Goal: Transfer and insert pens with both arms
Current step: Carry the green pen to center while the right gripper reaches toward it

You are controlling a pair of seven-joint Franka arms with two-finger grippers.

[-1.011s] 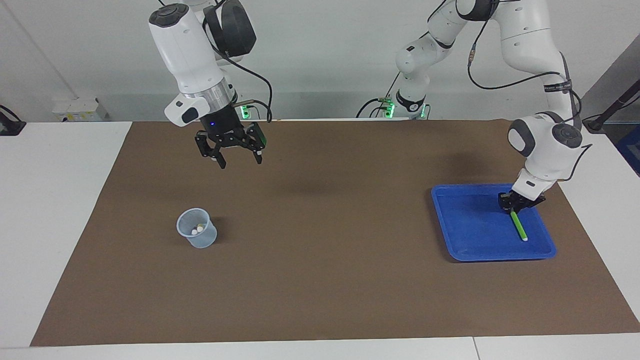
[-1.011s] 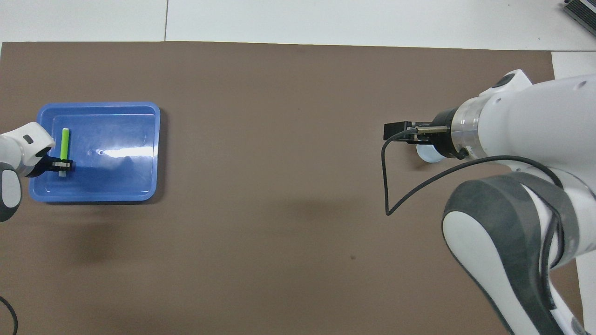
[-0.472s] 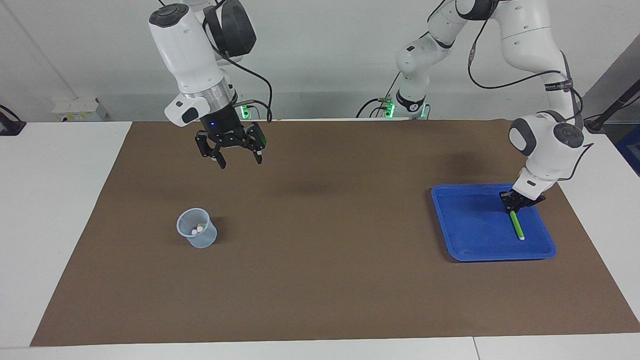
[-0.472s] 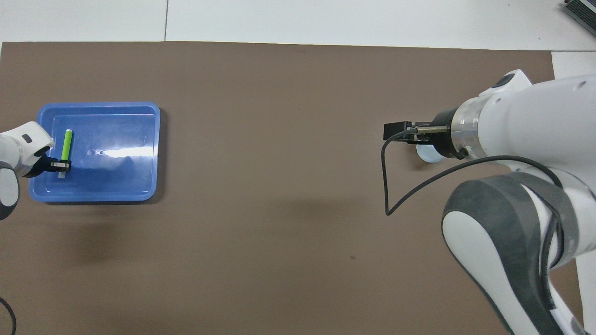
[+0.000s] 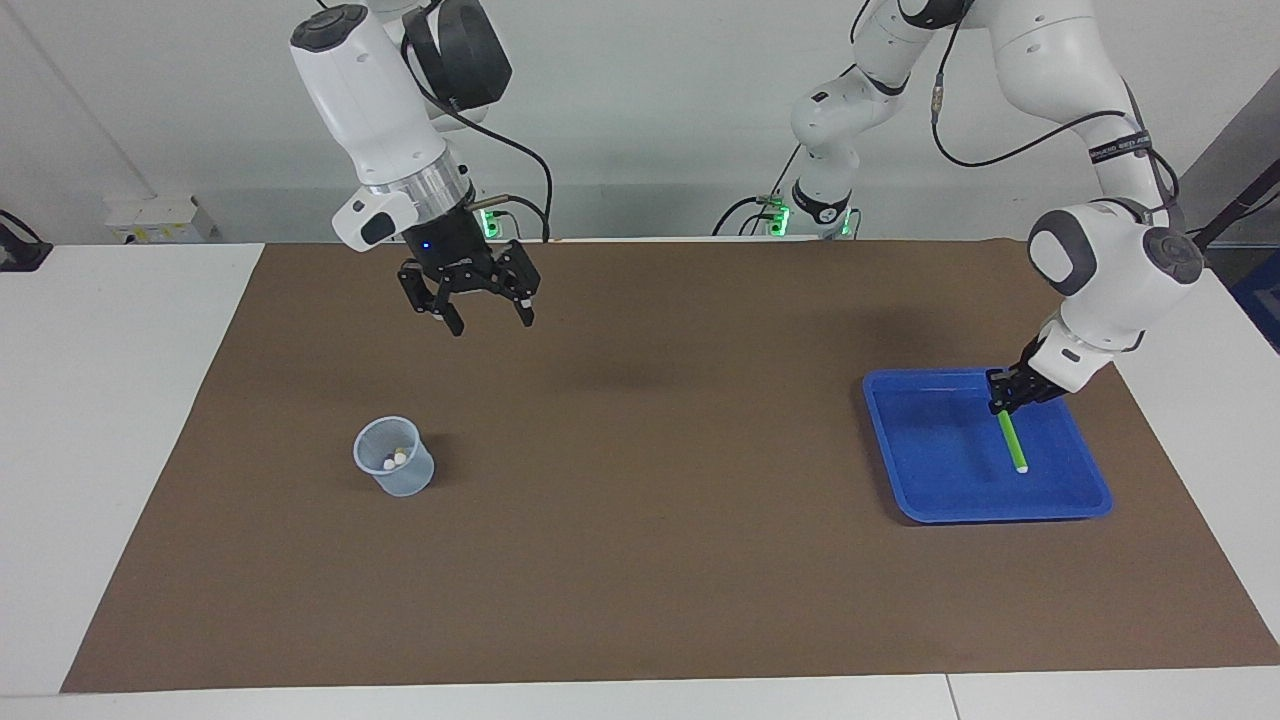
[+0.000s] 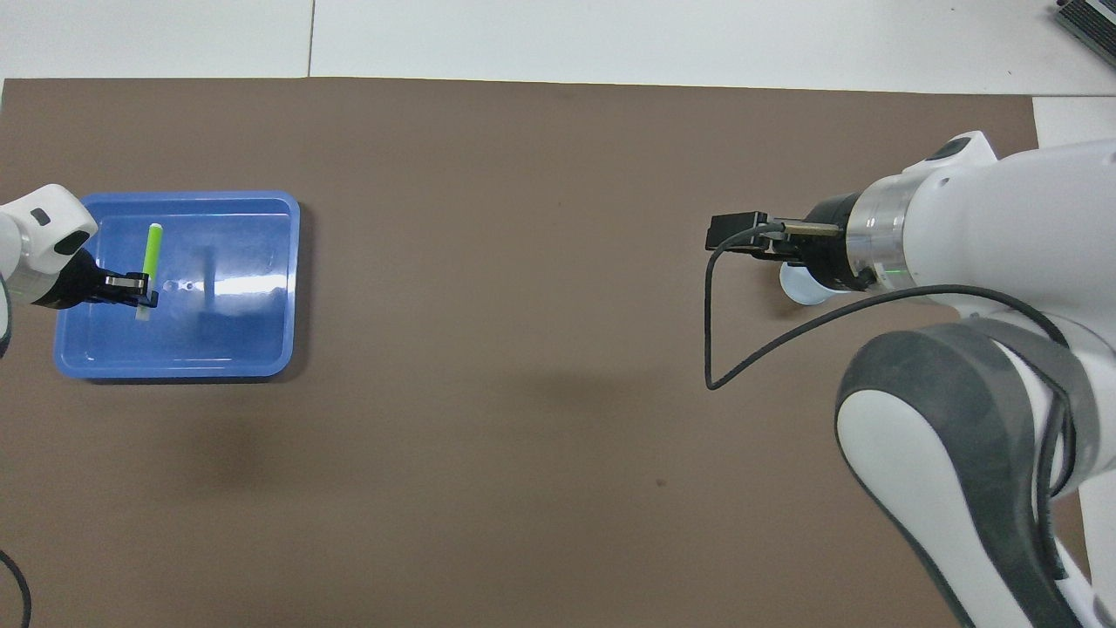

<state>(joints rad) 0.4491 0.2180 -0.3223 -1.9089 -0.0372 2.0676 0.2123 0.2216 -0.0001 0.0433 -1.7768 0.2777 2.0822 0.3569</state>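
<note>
While the green pen is hanging from one arm and the other arm is waiting, these notes are running from the robots' end of the table outward.

Right gripper (image 5: 490, 318): hanging in the air, fingers spread and gripping nothing; waiting over bare brown mat (image 5: 640, 580), nearer the robots than the cup.

Left gripper (image 5: 1003, 398): pinching the green pen (image 5: 1012, 442) near its end closest to the robots, over the blue tray (image 5: 890, 440) at the left arm's end of the table.

Green pen, axis: about level in the fingers, free white-capped tip pointing away from the robots; that tip is clear of the tray floor.

Cup (image 5: 394, 470): clear plastic, standing on the mat toward the right arm's end; a few small white bits are showing inside.

Deciding relation: pen and cup are sitting well apart, at opposite ends of the table. The right arm is plainly the nearer one to the cup, so a handover looks likely, with the long free end the part left for the right fingers to take.

Judged progress: no pens seemingly in, the first in hand.
</note>
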